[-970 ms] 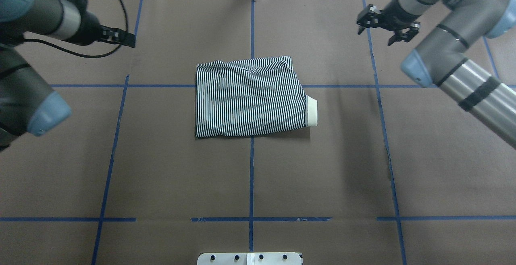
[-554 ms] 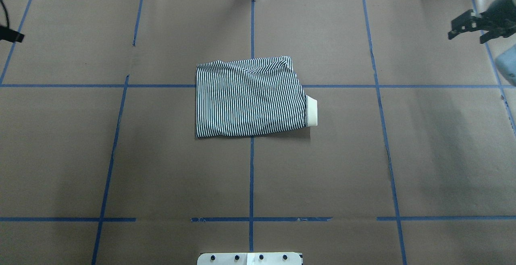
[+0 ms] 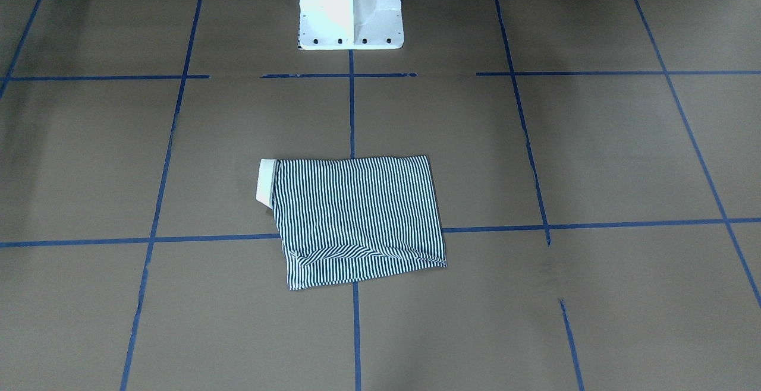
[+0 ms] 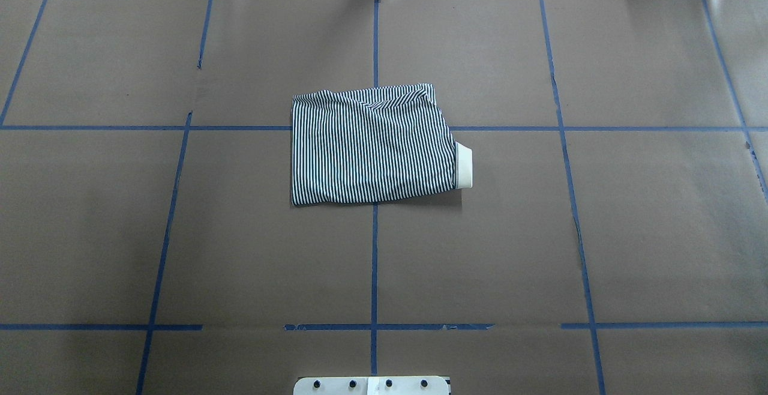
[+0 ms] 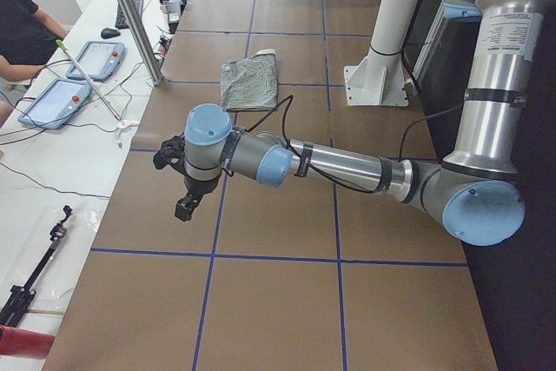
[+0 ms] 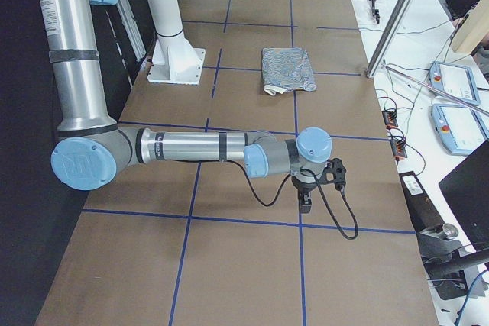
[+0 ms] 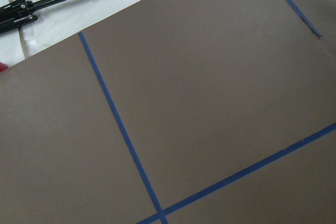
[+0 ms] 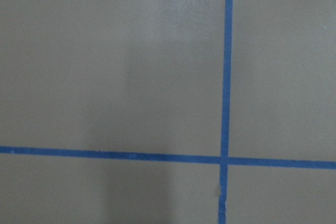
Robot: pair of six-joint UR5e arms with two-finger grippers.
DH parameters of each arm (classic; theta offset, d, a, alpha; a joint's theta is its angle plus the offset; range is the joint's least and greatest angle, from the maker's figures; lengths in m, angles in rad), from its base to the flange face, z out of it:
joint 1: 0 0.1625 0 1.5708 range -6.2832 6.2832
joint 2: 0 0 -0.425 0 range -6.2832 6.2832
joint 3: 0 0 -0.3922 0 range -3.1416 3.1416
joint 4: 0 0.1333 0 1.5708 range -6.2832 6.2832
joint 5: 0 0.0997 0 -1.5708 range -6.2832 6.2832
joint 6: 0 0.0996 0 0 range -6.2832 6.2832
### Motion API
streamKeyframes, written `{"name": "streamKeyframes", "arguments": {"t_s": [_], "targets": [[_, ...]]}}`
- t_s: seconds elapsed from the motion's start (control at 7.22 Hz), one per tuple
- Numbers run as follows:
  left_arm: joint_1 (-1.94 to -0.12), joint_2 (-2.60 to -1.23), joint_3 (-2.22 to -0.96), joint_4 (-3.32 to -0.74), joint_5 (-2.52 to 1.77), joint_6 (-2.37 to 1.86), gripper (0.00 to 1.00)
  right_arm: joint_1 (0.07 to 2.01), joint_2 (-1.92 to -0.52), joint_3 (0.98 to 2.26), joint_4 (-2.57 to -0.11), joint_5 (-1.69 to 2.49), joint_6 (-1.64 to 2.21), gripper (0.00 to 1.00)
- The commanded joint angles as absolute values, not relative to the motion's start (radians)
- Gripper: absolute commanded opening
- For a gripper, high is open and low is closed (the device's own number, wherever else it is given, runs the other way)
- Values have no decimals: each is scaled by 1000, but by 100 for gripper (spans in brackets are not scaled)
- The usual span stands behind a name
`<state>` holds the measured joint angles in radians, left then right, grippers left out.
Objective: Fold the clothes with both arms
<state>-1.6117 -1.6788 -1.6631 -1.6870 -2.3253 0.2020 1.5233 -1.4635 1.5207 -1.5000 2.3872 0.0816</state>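
While two arms (image 5: pixel 339 162) (image 6: pixel 199 146) hover aside, one shirt (image 4: pixel 372 149) (folded) lies flat.

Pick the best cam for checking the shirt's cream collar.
Exterior front-facing: the collar pokes out of the folded shirt unobstructed, largest and sharp. Overhead exterior shows it nearly as well. Both side views show it tiny and far. The wrist cameras see mostly brown paper and blue tape.

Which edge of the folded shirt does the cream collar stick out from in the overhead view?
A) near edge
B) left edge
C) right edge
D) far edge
C: the cream collar pokes out past the right edge of the folded shirt, toward its near corner.
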Motion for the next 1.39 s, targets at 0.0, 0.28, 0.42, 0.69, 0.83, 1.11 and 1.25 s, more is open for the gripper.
{"name": "streamKeyframes", "arguments": {"t_s": [0.0,0.28,0.42,0.69,0.83,1.11,1.25], "targets": [[-1634,-1654,-1658,-1571,-2333,229,100,1560,-1477,1688,-1760,2369,6,100],[-1629,-1559,-1693,-1584,-2335,227,100,1554,-1482,1684,-1750,2306,6,100],[-1628,-1554,-1709,-1612,-2365,230,100,1555,-1482,1693,-1750,2315,11,100],[-1625,-1549,-1653,-1672,-2367,235,100,1552,-1493,1693,-1752,2322,20,100],[-1621,-1589,-1632,-1674,-2352,235,100,1552,-1482,1690,-1753,2368,23,100],[-1580,-1589,-1583,-1675,-2355,230,100,1551,-1493,1672,-1750,2364,11,100],[-1578,-1577,-1582,-1671,-2358,226,100,1551,-1493,1664,-1750,2364,9,100]]}}
